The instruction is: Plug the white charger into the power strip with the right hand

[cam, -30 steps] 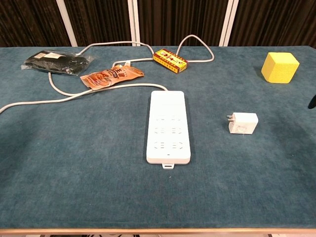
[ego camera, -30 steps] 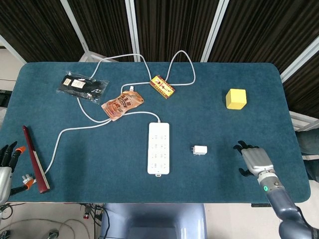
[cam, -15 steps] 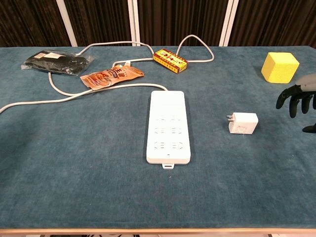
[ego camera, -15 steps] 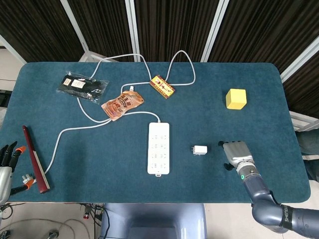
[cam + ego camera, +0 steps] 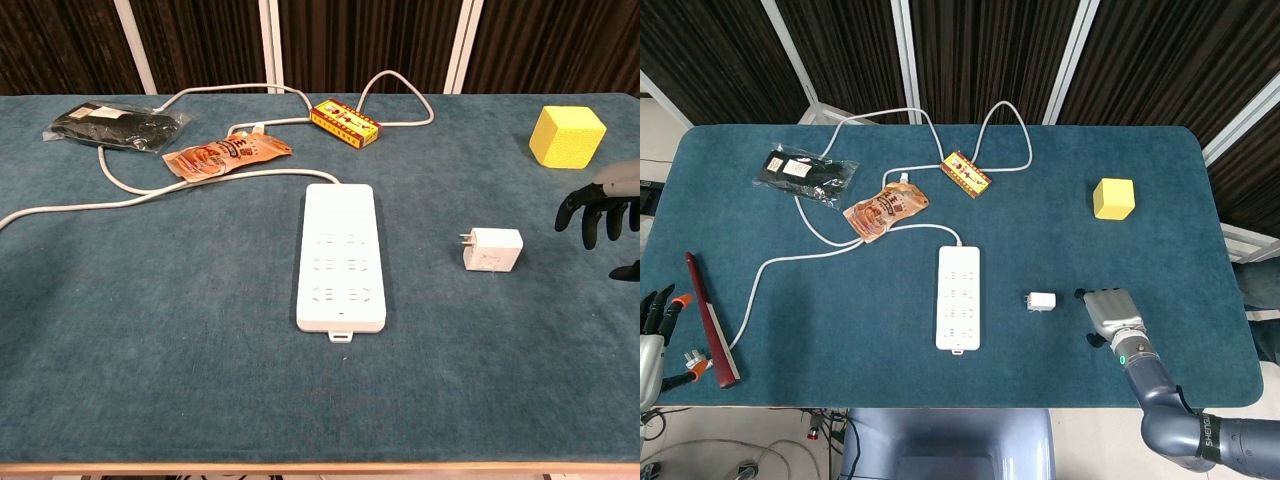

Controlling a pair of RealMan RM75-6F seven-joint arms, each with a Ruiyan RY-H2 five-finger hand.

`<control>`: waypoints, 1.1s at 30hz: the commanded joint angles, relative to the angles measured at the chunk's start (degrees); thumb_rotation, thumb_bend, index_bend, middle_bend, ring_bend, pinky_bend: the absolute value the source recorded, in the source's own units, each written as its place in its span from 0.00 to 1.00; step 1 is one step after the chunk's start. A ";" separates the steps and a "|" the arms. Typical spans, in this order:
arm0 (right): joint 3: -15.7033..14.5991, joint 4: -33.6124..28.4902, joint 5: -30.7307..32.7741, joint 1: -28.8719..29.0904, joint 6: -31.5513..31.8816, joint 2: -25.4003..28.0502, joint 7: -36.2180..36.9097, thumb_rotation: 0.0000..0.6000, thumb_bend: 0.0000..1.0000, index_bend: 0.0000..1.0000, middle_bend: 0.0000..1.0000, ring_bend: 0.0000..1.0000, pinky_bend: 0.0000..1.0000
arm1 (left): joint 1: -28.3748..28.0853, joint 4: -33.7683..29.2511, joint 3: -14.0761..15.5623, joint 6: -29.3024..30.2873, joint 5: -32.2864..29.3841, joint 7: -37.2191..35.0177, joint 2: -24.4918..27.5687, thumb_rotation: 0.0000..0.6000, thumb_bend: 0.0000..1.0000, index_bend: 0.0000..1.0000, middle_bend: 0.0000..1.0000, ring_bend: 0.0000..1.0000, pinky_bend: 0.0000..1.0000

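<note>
white charger (image 5: 492, 250): boxy plastic, prongs toward power strip (image 5: 340, 256) | strip: flat slab, long axis vertical | right hand (image 5: 603, 207): fingers apart, empty, right-of-centre

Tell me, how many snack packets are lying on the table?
3: a black packet at the far left, an orange pouch just right of it, and a small patterned box further right, all beyond the power strip. None seem hidden.
</note>
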 commanded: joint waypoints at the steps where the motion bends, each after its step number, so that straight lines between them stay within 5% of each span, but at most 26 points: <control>1: -0.37 0.14 -0.08 0.34 -0.42 -0.01 0.40 1.00 0.40 0.21 0.32 0.30 0.28 | 0.03 -0.20 -0.03 -0.05 -0.27 0.26 0.05 1.00 0.10 0.15 0.00 0.00 0.00; 33: -2.85 0.30 -0.02 3.69 -0.49 -2.38 3.15 1.00 0.40 0.22 0.32 0.30 0.28 | -0.11 -0.10 -0.03 -0.21 -0.26 -0.01 0.04 1.00 0.10 0.15 0.00 0.00 0.00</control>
